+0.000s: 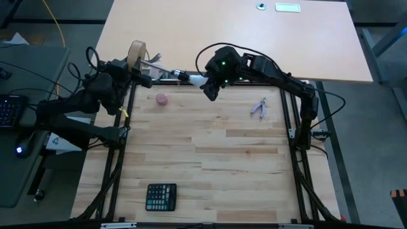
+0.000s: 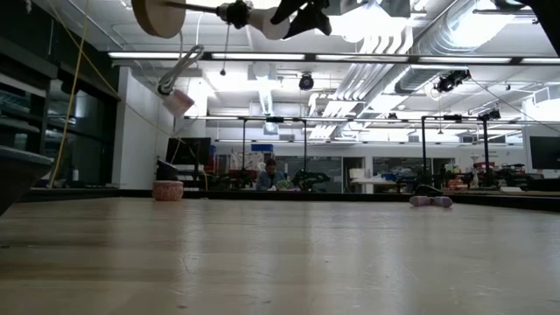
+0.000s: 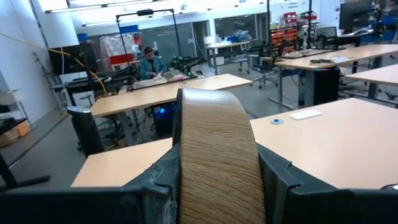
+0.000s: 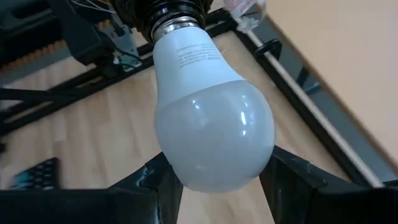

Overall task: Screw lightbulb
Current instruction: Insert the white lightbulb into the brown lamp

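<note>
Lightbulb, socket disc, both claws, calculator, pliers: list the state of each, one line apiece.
lightbulb: held in the air, metal base seated in the black socket.
wooden disc: on edge, clamped off the table.
left claw: shut on wooden disc.
right claw: shut on lightbulb.
calculator: lying flat, untouched.
pliers: lying flat, handles spread.

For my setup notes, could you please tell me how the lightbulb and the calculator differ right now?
The lightbulb is white, rounded and frosted; the calculator is black, flat and rectangular. The lightbulb is held up in the air by the right gripper, its metal base meeting the black socket on the wooden disc that the left gripper clamps; the calculator lies untouched on the table, at its near edge.
</note>
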